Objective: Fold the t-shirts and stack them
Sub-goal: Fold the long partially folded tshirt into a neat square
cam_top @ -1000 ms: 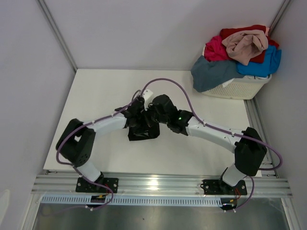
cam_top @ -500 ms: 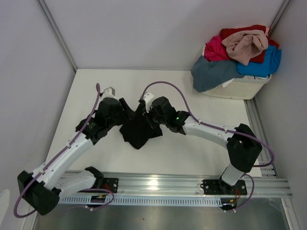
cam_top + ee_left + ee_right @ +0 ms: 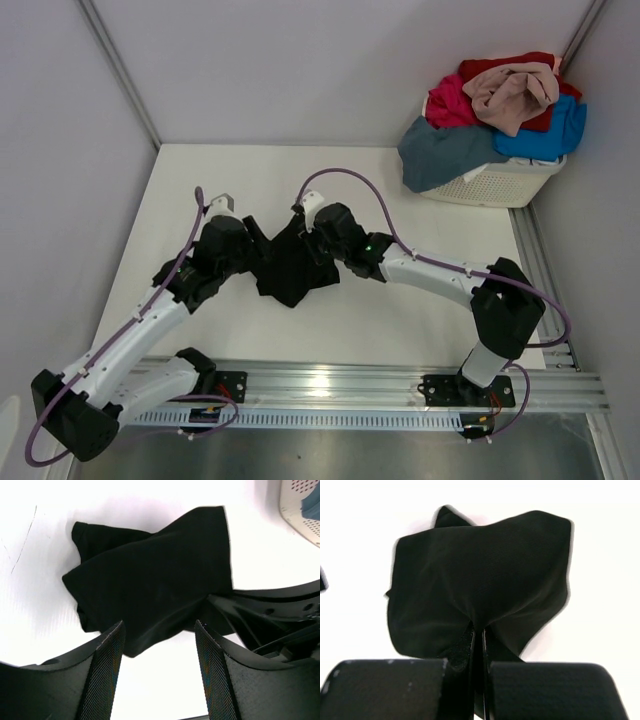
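A second ago both wrists were huddled together over the cloth. The left arm has since risen and moved a little to the left, and in the last half second it has shifted only slightly.

From above, the black t-shirt lies crumpled in the middle of the white table, between the two wrists. The left gripper stands just beside its left edge, and the right gripper is at its far right part. The other t-shirts are heaped in the white basket at the far right corner, well apart from the work.

In the left wrist view, the two mesh-faced fingers are spread wide with nothing between them, over the near edge of the black shirt. One corner of the cloth points to the upper left. The dark body of the right arm shows at the right.

In the right wrist view, the fingers are pressed together on a pinch of black cloth, and the fabric fans out from this pinch in creases.

I think the step in hand is to spread the shirt flat before any fold. To do it well, the left gripper should take one clear edge, a hem or a sleeve, opposite to the right one's pinch. Then both should pull apart evenly and low over the table. If it catches two layers, the twist will probably stay in.
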`<action>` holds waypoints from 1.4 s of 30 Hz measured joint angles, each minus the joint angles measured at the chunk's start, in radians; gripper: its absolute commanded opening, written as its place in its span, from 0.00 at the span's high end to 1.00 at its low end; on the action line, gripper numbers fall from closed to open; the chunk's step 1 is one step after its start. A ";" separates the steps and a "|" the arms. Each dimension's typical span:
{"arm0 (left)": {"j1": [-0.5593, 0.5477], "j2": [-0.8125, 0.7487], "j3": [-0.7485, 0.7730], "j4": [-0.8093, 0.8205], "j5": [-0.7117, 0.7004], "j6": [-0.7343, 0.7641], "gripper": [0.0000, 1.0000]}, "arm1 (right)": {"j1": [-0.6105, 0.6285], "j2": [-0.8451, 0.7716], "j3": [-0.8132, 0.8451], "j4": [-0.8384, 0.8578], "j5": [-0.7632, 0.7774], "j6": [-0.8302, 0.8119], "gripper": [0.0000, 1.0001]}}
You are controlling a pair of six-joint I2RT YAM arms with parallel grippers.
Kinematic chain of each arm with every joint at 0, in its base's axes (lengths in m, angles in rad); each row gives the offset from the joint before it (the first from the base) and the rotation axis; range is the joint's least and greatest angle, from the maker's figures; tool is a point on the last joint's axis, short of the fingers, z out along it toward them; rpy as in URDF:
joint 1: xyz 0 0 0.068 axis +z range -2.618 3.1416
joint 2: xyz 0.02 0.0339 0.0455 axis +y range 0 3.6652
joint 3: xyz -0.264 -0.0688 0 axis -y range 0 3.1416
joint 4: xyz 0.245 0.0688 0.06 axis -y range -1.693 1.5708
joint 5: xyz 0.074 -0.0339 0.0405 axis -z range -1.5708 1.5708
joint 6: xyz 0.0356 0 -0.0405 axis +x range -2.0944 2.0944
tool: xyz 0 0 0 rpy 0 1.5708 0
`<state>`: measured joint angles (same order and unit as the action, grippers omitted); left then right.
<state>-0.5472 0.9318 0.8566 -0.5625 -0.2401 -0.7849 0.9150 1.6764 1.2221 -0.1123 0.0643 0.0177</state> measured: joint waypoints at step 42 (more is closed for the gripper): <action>0.001 0.097 0.000 0.031 0.085 0.004 0.39 | -0.011 0.245 0.117 0.050 0.621 -0.037 1.00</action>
<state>-0.5465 1.0283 0.8570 -0.5312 -0.1555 -0.7811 0.9035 1.9217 1.3392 -0.0624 0.6853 -0.0196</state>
